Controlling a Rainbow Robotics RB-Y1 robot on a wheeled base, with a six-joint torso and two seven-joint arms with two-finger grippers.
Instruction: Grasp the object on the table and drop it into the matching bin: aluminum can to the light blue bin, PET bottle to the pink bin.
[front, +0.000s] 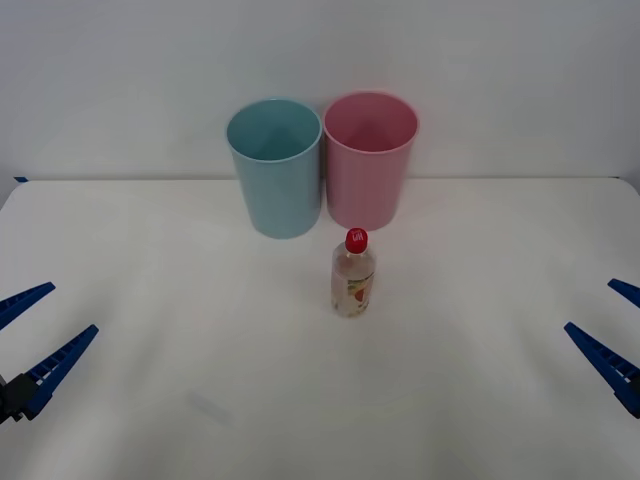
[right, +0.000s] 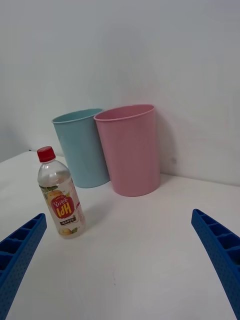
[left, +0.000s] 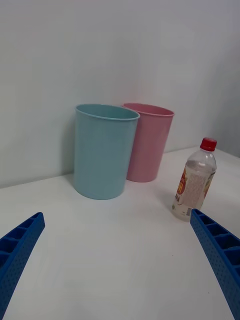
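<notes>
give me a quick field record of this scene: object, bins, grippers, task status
object: PET bottle, red cap, standing upright on the table, in front of the bins
bins: light blue bin on the robot's left, pink bin beside it on the right
left gripper: open, raised at the left edge, apart from the bottle
right gripper: open, raised at the right edge, apart from the bottle
status: bottle not yet grasped; pink bin is its target
</notes>
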